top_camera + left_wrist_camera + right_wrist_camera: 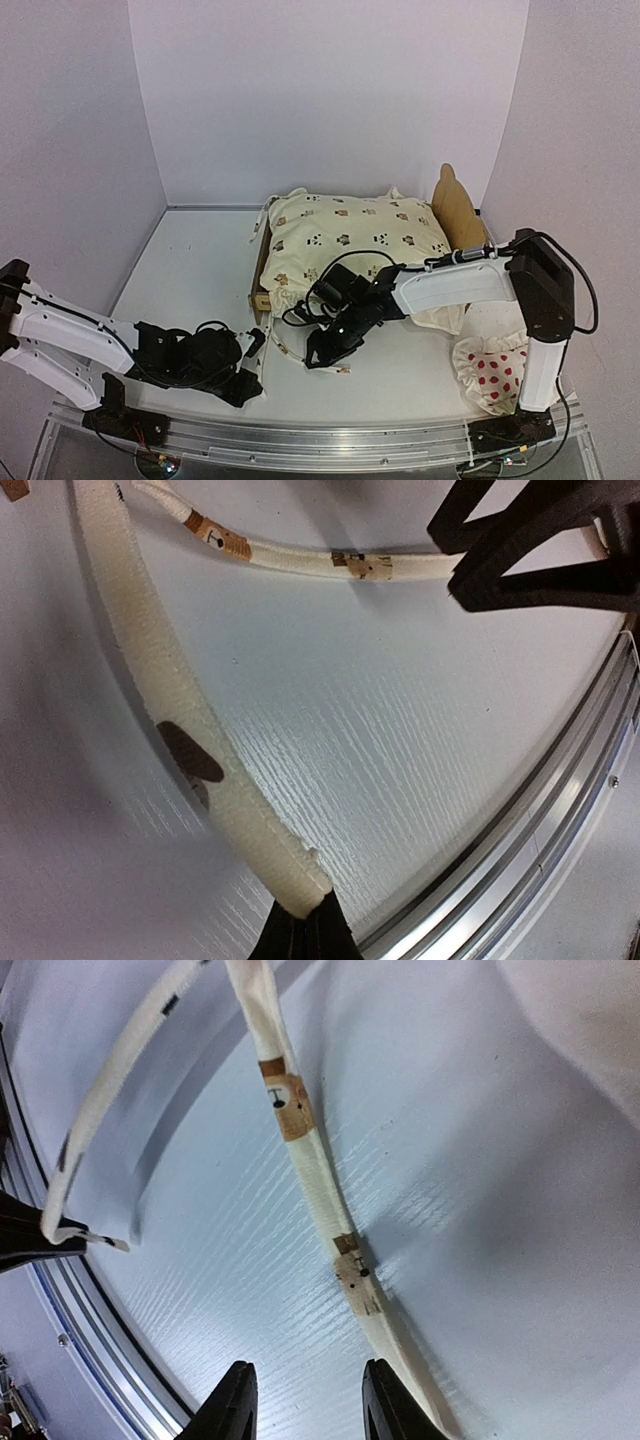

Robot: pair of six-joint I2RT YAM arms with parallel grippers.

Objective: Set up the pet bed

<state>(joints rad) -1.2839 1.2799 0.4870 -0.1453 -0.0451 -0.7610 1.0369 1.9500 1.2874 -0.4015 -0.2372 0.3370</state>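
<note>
The pet bed point(260, 272) is a light plywood frame with a scalloped headboard point(458, 208) at the back right. A cream printed cover point(350, 235) lies over it. Two cream tie straps trail from the cover onto the table. My left gripper point(300, 925) is shut on the end of one strap point(160, 670); it sits low near the front edge point(252, 345). My right gripper point(305, 1400) is open, just above the table, with the other printed strap point(300, 1130) running beside its right finger; it also shows in the top view point(325, 355).
A white red-dotted ruffled pillow point(492, 372) lies at the front right by the right arm's base. A metal rail point(540, 830) runs along the table's front edge. White walls close in the back and sides.
</note>
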